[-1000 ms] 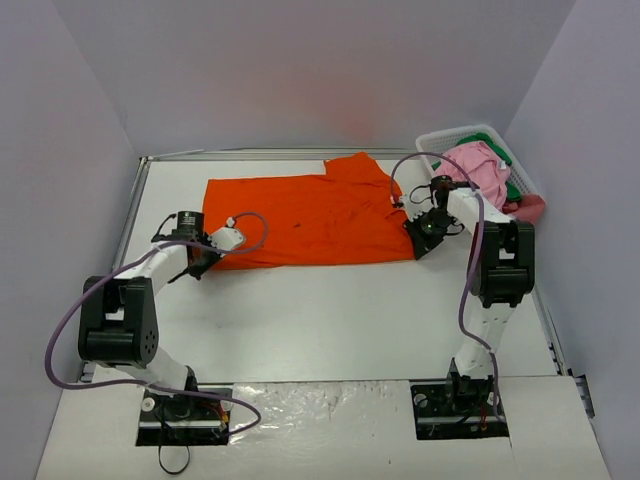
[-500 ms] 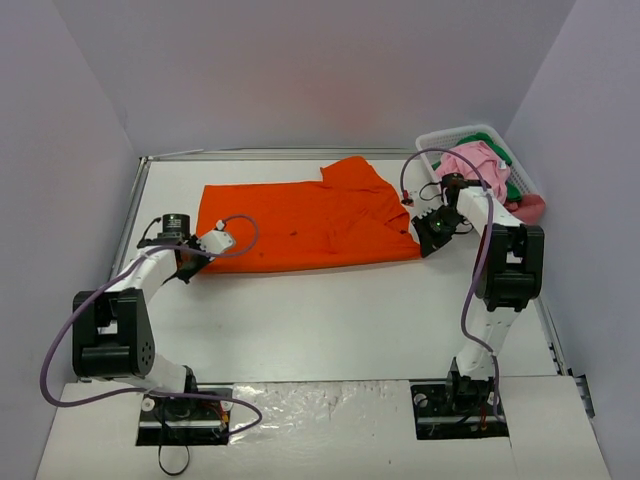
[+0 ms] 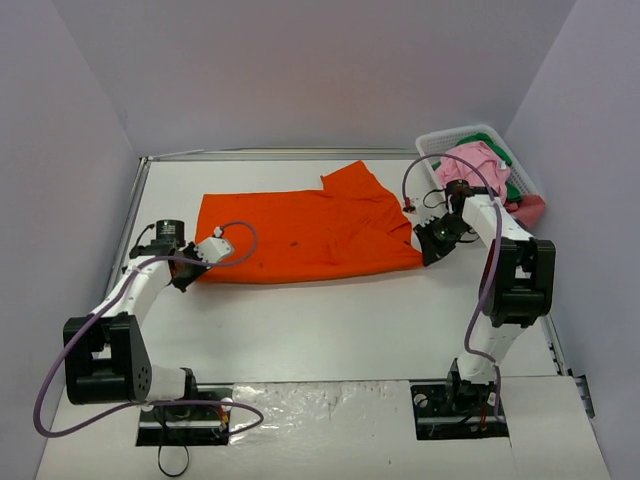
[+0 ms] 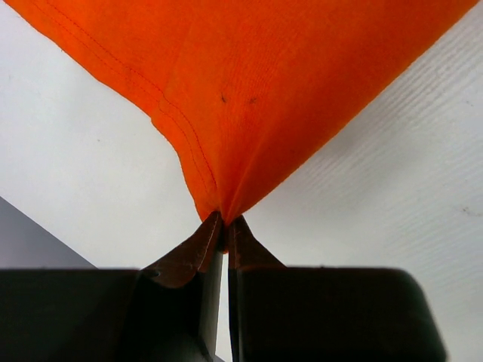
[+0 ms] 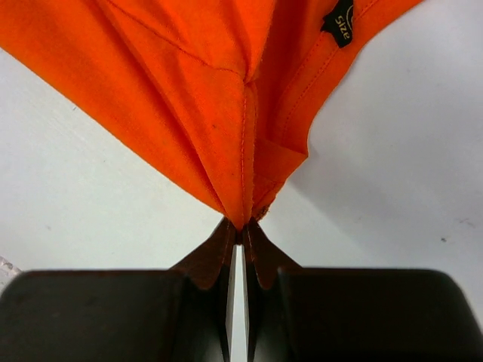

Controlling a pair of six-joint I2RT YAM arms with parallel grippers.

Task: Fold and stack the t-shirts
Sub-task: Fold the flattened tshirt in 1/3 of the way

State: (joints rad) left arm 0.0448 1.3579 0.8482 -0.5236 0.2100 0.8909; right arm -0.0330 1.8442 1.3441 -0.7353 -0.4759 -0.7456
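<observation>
Both grippers pinch opposite ends of the orange shirt, drawn flat after the first fold.

The left gripper [image 4: 223, 220] is clamped on a hemmed corner of the large bright orange cloth t-shirt [image 3: 310, 225], which fans out ahead of its fingertips. The right gripper [image 5: 241, 226] is closed on a bunched edge near the black size label [image 5: 339, 23]. The shirt lies on the white table [image 3: 330, 320] between the two grippers. This looks like a pull toward the front after the first, lengthwise fold. Next, both grippers would need to open and let go of the shirt. Beyond the right gripper, a pink cloth shirt [image 3: 478, 165] and a green one [image 3: 511, 186] wait in the white slotted plastic basket [image 3: 450, 137].
</observation>
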